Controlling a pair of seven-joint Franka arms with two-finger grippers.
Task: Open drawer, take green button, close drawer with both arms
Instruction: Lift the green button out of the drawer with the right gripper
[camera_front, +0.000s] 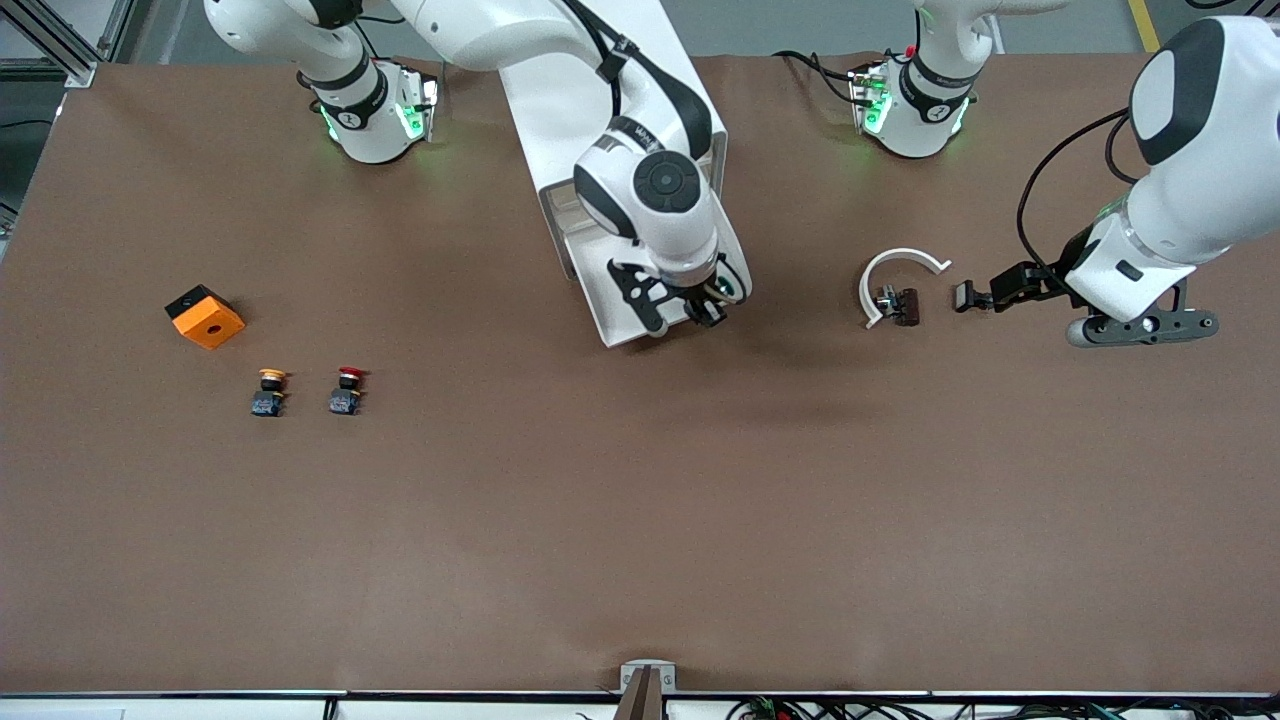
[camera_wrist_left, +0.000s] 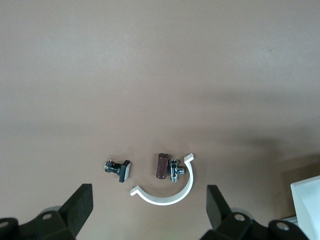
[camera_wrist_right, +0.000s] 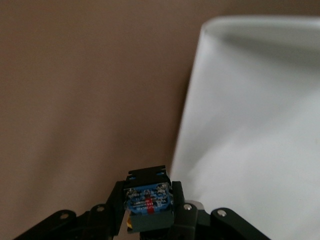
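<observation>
Clock positions are read on the table as the front view shows it, with twelve at the robots' bases.

At about nine o'clock lies an orange block (camera_front: 205, 316) with a black side. Just off it toward five o'clock two buttons stand side by side, one yellow-capped (camera_front: 269, 392) and one red-capped (camera_front: 346, 391), both nearer the front camera than the block.

The white cabinet (camera_front: 560, 120) lies at twelve o'clock. Its drawer (camera_front: 590, 285) is pulled out toward six o'clock, and the right arm hides much of it.

The right gripper (camera_front: 706, 308) hangs over the table just beside the drawer's outer end. It is closed on the button (camera_wrist_right: 148, 199): the right wrist view shows the black-and-blue body clamped between the fingers (camera_wrist_right: 186, 212), clear of the table, with the drawer's white wall close alongside. In the front view a bit of green shows at the gripper.

Between one and three o'clock lies a white C-shaped ring (camera_front: 900, 262). A brown-and-chrome fitting (camera_front: 900, 305) lies inside its curve, and a small black-headed bolt (camera_front: 965, 296) lies just outside one end.

The left gripper (camera_wrist_left: 148, 190) hovers at three o'clock, at its own arm's end of the table, near the bolt. Its fingers (camera_wrist_left: 80, 205) are spread wide with nothing between them.
</observation>
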